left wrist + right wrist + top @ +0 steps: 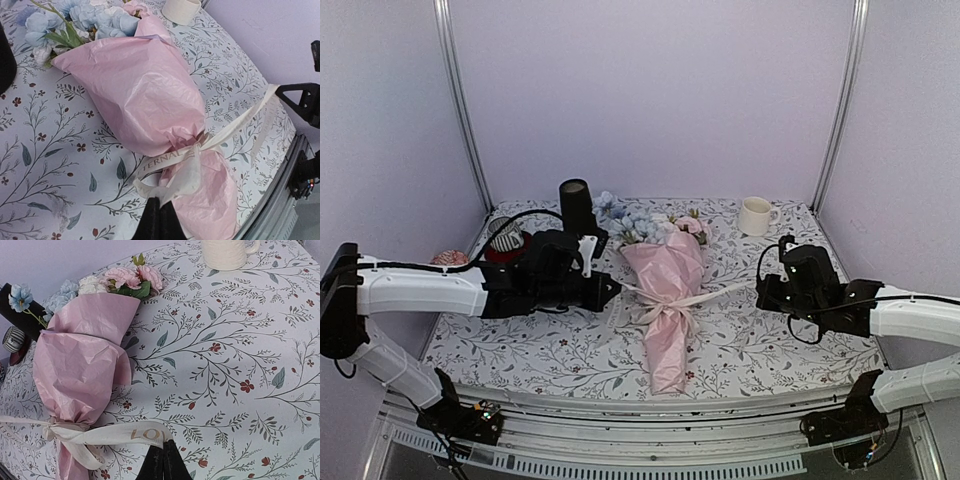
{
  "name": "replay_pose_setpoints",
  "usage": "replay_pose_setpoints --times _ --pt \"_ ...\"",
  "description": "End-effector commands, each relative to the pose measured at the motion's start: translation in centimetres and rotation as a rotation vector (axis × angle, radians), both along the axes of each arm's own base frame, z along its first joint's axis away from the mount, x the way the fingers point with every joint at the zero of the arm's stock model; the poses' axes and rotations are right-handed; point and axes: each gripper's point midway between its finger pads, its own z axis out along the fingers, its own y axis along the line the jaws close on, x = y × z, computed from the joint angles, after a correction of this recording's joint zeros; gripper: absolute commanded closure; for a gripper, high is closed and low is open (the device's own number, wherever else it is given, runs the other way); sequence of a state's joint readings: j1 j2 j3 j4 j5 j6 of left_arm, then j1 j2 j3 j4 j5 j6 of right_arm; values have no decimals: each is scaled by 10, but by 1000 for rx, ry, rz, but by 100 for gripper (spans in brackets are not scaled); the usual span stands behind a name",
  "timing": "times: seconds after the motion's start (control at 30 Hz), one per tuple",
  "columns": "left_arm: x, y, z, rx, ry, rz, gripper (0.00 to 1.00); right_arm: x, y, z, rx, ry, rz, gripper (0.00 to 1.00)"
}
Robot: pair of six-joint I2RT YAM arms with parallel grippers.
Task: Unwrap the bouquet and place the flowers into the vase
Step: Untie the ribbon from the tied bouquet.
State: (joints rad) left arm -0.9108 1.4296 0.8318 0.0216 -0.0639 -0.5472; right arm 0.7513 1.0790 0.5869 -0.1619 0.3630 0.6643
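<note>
Pink-lilac tissue paper (140, 85), one cone, is wrapping the bouquet (665, 290). The bouquet is lying flat along the middle of the floral tablecloth (520, 340), with its blooms pointing to the far side and its twisted tail to the near edge. Nothing is unwrapped yet.

Item, ribbon (705, 297), cream with printed lettering: it is cinching the cone at its narrow waist in a knot, and its tails are running out to either side, one toward each arm.

Item, left gripper (159, 210): the fingers are pressing together, and a ribbon tail is ending right at their tips, so they appear to be pinching it.

Item, right gripper (162, 452): its fingers are likewise pressing together, on the lettered tail that is stretching straight from the knot.

Judged purpose: the arms are sitting on opposite sides of the bundle so that an outward pull would be working the knot loose while the bouquet's own weight is keeping it down.

Item, flowers (645, 225), pale blue, pink and white: they are poking from the cone's wide mouth, and their stems are hiding inside the paper.

Item, vase (576, 205), black and upright: it is standing just beside the blue blooms at the far left — near enough for a short carry once the stems are free.

Sundries: a cream mug (754, 215) is standing at the far right and a striped cup (507, 238) is sitting behind the left arm — both well clear of the ribbon.
</note>
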Motion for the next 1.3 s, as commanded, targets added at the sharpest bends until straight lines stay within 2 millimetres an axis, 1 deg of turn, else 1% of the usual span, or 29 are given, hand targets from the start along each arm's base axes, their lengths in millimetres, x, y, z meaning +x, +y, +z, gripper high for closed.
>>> replay_pose_setpoints --times 0.0,0.13,0.27,0.5,0.6,0.8,1.1,1.2,1.27 --pt "7 11 12 8 -37 37 100 7 -8 22 -10 -48 -36 97" --pt "7 17 14 5 -43 51 100 8 -12 24 -19 -55 -42 98" --pt "7 21 22 2 -60 57 100 8 -14 24 -21 -55 -47 98" --pt "6 21 33 -10 -74 53 100 9 -16 26 -21 -58 -56 97" --pt "4 17 42 -39 -82 28 100 10 -18 26 -24 -57 -65 97" --pt "-2 0 63 -94 -92 -52 100 10 -23 23 -28 -51 -82 97" --pt "-7 -22 85 -122 -120 -137 100 11 -33 16 -30 -36 -113 98" --pt "-4 -23 92 -114 -135 -136 100 13 -35 20 -25 -43 -120 97" --pt "-2 -22 93 -105 -143 -129 100 14 -37 24 -27 -51 -123 97"
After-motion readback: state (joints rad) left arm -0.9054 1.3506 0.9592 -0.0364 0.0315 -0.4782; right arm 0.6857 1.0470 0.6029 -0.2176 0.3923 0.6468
